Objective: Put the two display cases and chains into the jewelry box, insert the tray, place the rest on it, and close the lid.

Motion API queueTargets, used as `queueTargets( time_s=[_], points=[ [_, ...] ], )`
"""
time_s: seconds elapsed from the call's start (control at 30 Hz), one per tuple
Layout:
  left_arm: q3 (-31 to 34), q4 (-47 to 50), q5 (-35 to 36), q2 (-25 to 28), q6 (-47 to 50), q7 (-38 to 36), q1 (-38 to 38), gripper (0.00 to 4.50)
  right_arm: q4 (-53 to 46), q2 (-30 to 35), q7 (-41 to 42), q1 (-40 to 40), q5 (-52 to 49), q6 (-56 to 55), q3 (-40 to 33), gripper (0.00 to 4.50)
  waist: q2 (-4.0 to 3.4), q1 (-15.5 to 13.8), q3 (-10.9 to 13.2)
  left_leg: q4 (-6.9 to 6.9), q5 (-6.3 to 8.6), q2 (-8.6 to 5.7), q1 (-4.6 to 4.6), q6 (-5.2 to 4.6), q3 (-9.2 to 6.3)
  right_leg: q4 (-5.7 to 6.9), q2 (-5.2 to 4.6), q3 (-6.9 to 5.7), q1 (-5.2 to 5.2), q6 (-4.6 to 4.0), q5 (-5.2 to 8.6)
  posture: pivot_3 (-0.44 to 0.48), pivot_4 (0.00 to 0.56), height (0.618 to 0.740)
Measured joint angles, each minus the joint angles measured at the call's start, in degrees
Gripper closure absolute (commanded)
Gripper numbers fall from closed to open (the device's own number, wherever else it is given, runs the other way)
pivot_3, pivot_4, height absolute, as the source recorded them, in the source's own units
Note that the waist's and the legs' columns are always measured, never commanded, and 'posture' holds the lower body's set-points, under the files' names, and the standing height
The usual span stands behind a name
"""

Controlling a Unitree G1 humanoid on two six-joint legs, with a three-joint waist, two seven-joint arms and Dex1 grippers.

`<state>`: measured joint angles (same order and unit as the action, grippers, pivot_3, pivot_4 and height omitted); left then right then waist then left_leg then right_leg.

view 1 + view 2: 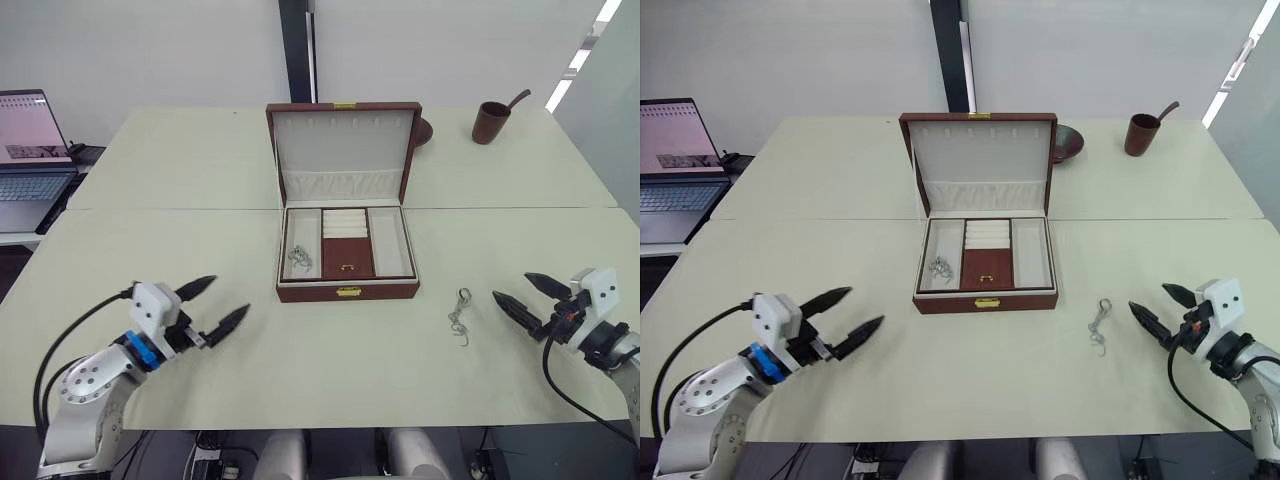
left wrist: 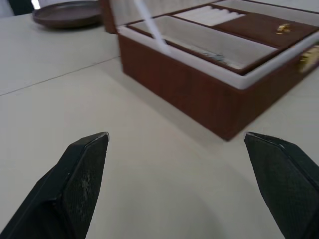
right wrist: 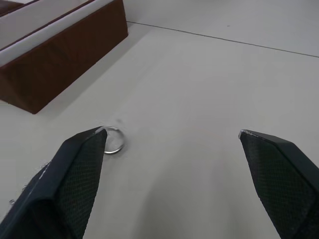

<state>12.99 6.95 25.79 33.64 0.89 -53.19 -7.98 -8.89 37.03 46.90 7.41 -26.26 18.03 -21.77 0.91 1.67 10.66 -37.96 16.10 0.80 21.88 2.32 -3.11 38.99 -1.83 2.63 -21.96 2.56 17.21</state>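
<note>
Holding one chain (image 1: 299, 262), the tray (image 1: 347, 243) fills the jewelry box (image 1: 346, 291); both grippers apart.

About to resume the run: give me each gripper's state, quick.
Left gripper: open, holding nothing, over the pale table.
Right gripper: open, holding nothing, beside the silver chain.

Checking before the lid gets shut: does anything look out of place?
One silver chain lies loose on the table, right of the jewelry box, while the tray already sits inside holding another chain. Nothing else looks odd.
</note>
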Motion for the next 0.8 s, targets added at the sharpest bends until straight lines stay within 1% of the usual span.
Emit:
queueTargets(
  time_s=[0.2,0.37,0.53,0.8],
  points=[
    [-3.6,1.6,0.0,2.6,-2.6,-8.6,-0.3,0.0,-7.8,-1.6,-2.2,4.8,-0.2,1.8,2.2,0.01,-0.02,0.1,0.0,-0.02,-0.01,-0.02,-0.07,0.01,0.05,0.0,0.16,0.02,0.02,-0.01,0.0,0.0,0.15,0.74],
    [-6.8,1.1,-0.8,3.2,-5.6,-14.0,0.2,0.0,-11.7,-4.6,-6.5,5.7,2.6,2.0,6.2,0.01,-0.01,0.0,0.0,-0.03,-0.01,-0.02,-0.07,0.01,0.05,0.0,0.18,0.03,0.03,-0.01,0.0,0.0,0.15,0.74],
    [-7.7,0.2,-0.9,3.2,-6.5,-15.4,2.0,0.0,-13.7,-7.7,-12.3,7.6,6.4,2.9,10.3,0.01,-0.01,0.0,0.0,-0.02,-0.01,-0.02,-0.05,0.01,0.0,0.0,0.18,0.02,0.02,-0.01,0.01,0.0,0.15,0.74],
    [-8.6,0.2,-0.9,3.2,-7.0,-16.4,1.9,0.0,-15.8,-10.1,-18.4,8.8,11.0,4.9,14.2,0.01,0.01,0.0,0.0,-0.03,-0.01,-0.01,-0.08,0.01,-0.04,0.0,0.19,0.02,0.02,-0.01,0.01,0.0,0.15,0.74]
  ],
)
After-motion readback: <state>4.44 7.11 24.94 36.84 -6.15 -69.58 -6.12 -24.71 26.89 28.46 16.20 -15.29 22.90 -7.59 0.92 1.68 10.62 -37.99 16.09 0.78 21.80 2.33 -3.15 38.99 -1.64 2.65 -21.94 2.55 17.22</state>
